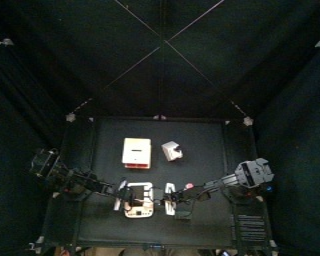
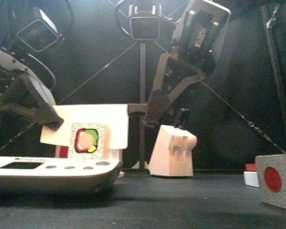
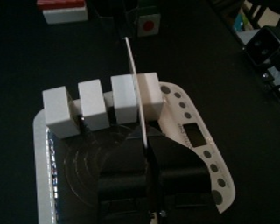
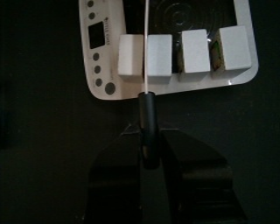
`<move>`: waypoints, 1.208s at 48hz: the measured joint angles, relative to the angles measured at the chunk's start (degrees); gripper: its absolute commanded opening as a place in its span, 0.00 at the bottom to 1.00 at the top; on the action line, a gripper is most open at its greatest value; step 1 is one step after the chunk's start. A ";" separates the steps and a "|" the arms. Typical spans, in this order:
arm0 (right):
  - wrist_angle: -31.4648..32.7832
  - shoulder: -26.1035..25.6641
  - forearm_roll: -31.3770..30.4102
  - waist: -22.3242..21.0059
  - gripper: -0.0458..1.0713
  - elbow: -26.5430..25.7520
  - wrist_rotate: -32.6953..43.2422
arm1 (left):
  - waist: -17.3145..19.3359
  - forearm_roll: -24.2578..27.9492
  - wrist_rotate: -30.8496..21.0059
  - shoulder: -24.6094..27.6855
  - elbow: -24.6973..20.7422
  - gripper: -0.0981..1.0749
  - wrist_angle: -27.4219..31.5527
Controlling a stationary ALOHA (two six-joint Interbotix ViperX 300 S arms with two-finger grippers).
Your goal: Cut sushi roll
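Top view: the white toy cooktop lies low in the middle of the table. Both arms lean in over it, so the cut can be made there.

Front view: the sushi roll stands at the left, showing its green and red middle. A knife block stands at the center.

Left wrist view: the left gripper is clamped on a knife. The blade points into a gap between white roll pieces, probably to slice straight down.

Right wrist view: the right gripper is clamped on the handle of the same knife. Its blade sits between two pieces just above the gripper.
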 measured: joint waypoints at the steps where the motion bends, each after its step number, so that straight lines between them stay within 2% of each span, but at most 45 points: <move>1: -0.18 0.18 0.00 -0.09 0.35 0.00 0.00 | 0.00 0.00 0.00 0.09 0.00 0.28 0.00; 58: -0.35 1.67 1.49 0.26 0.35 -1.05 -0.35 | -2.37 -0.44 0.00 0.00 -0.44 0.28 0.44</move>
